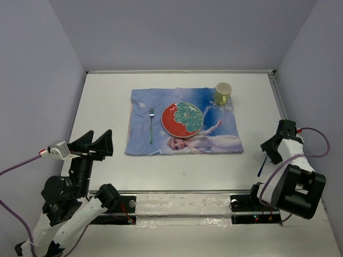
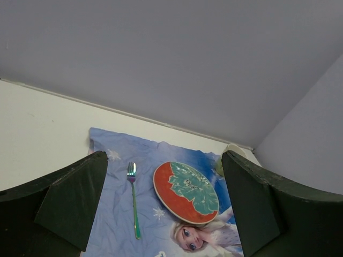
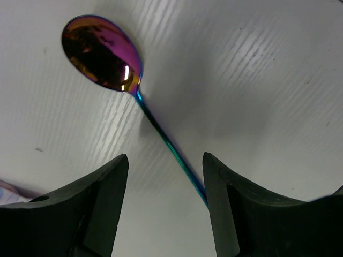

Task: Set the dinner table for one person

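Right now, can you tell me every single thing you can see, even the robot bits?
dinner table: one, off-white, under everything
mat: one, blue with a cartoon princess, in the middle of the table towards the far side
plate: one, red and teal, in the middle of the mat
fork: one, shiny green, on the mat to the left of the plate
cup: one, yellow-green, at the mat's far right corner
spoon: one, shiny purple and blue, on the bare table to the right of the mat
left tool: one, black, open, raised near the table's left edge
right tool: one, black, open, over the spoon's handle
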